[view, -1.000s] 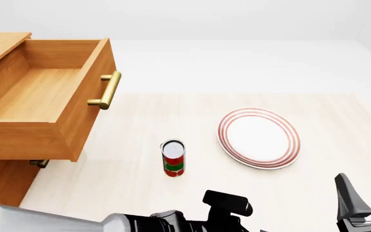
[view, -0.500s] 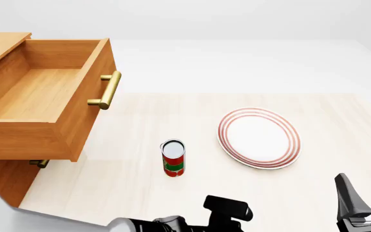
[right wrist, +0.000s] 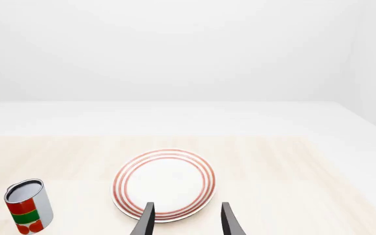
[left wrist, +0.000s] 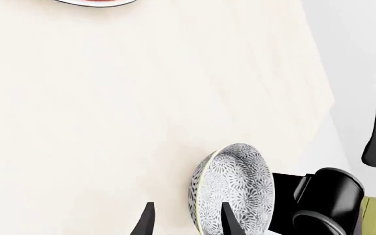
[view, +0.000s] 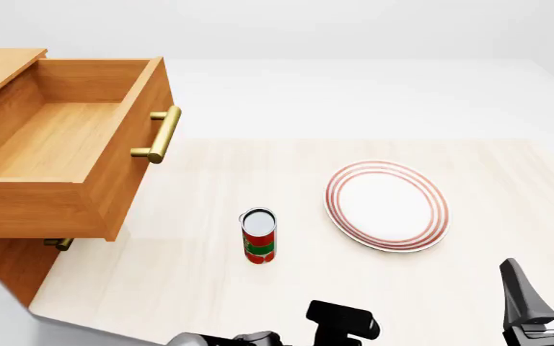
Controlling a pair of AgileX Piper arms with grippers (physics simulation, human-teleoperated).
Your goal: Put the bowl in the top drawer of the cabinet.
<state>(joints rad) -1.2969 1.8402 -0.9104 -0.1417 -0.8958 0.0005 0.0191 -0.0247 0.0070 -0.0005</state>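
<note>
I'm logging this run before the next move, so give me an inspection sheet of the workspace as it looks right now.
Surface: pale wood table, bare in places.
Job's things: bowl seen only in the left wrist view, beside the fingers; top drawer pulled open, nothing inside; cabinet at far left.
Clutter: can upright; plate flat, right of it.
Grippers: left hand open next to the bowl; right hand open, holding nothing.
Cables: nothing seen.
Surroundings: plain white floor and walls.
</note>
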